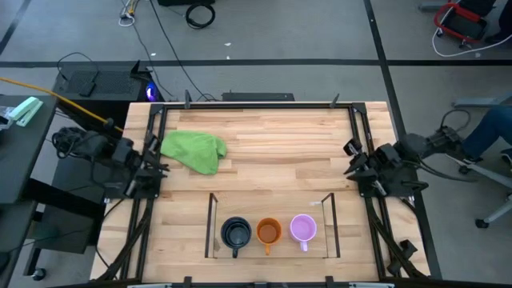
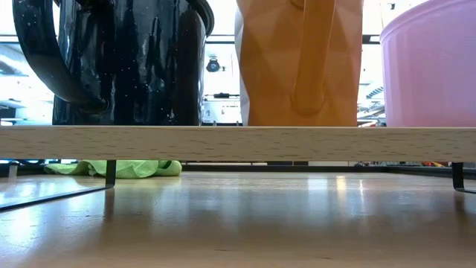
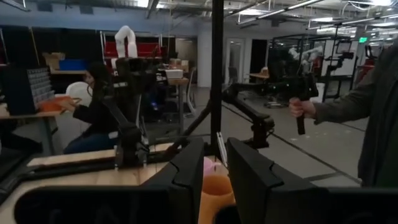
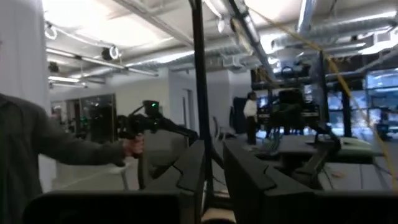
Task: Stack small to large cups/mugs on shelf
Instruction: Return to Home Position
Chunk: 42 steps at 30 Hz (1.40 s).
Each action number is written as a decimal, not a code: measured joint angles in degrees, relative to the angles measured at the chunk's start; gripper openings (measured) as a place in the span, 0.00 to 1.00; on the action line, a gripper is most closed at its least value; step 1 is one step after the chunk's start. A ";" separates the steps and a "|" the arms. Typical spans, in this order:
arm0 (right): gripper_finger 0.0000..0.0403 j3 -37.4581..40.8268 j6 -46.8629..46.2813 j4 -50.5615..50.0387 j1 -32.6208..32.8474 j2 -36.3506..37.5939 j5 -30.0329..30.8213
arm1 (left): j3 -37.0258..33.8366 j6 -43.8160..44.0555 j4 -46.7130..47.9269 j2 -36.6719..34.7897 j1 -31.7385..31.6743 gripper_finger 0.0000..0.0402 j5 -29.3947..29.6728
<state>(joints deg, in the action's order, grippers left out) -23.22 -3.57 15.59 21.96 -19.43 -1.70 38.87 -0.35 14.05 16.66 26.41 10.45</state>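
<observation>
The big wooden counter (image 1: 264,132) held everything. On its near side stood the shelf (image 1: 268,206), a low wooden board with a clear wall at each end. The walls marked out where the mugs belonged.

The left arm (image 1: 120,160) sat folded at the left edge of the counter, and the right arm (image 1: 392,164) sat folded at the right edge. I think they were parked there so they would not bump the mugs. The left jaws were spread a little and held nothing. The right jaws were also spread a little and held nothing.

A green cloth (image 1: 196,150) lay crumpled near the left arm, well apart from the shelf. It was not part of the job.

All three mugs stood upright on the shelf in one row, close together but not touching. The black mug (image 1: 236,233), the biggest, stood on the left. The orange mug (image 1: 268,232) stood in the middle. The purple mug (image 1: 302,229) stood on the right. Their handles pointed at the near edge. The sorting looked finished.
</observation>
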 joint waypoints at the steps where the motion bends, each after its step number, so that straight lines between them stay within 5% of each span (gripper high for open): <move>1: 0.16 0.00 -0.46 -0.39 -1.19 -0.04 -1.49 | -1.00 0.28 -0.23 -1.12 0.00 0.20 0.01; 5: 0.16 0.00 -1.42 0.42 -5.22 0.57 -10.72 | -3.64 1.29 -0.86 -7.40 0.00 0.21 0.03; 12: 0.16 -0.04 -4.76 3.14 -12.12 2.56 -12.83 | -5.59 -0.87 -1.15 -16.52 0.00 0.22 1.72; 20: 0.16 -0.04 -6.37 3.02 -17.67 9.79 -13.50 | -4.65 -2.04 2.61 -16.41 0.00 0.20 3.43; 36: 0.16 0.09 -7.85 -3.04 -18.11 19.35 -13.81 | -4.61 -0.32 2.43 -16.43 0.00 0.23 3.04; 42: 0.16 6.14 -10.36 6.11 -18.11 19.29 -13.41 | -8.61 -0.05 -0.47 -16.41 0.00 0.21 2.81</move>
<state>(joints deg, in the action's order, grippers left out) -17.08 -13.93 21.70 3.86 -0.14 -15.11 30.27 -0.40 13.58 0.25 26.41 13.26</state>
